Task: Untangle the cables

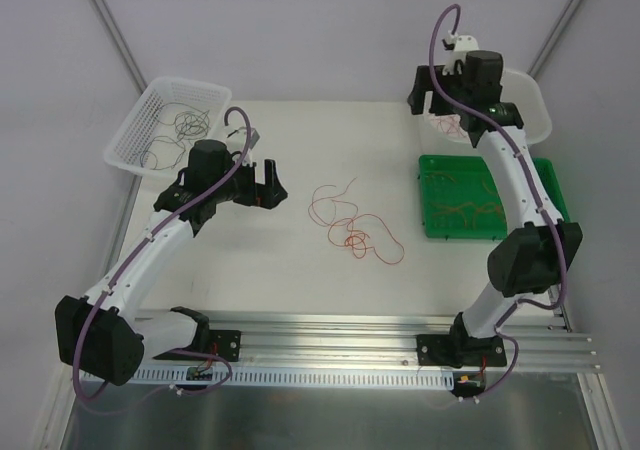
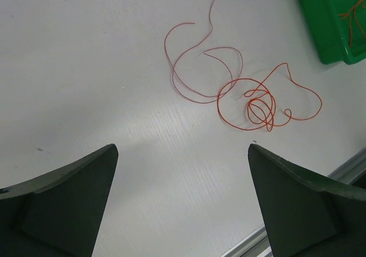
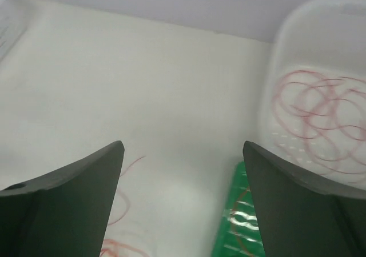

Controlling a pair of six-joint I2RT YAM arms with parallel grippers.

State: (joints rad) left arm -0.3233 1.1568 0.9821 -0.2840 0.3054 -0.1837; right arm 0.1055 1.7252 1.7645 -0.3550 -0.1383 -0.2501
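Several hair-thin red and orange cables lay tangled in loose loops near the middle of the white table. Left of them the left gripper hovered with its jaws spread wide and empty. The right gripper hung, jaws likewise apart, by the translucent white bin of red wire coils at the far right.

White desk, seen from above. At centre lie loose, looping red-orange cables. A white mesh basket sits at the far left corner. A green tray sits on the right, with a translucent white tub just behind it.
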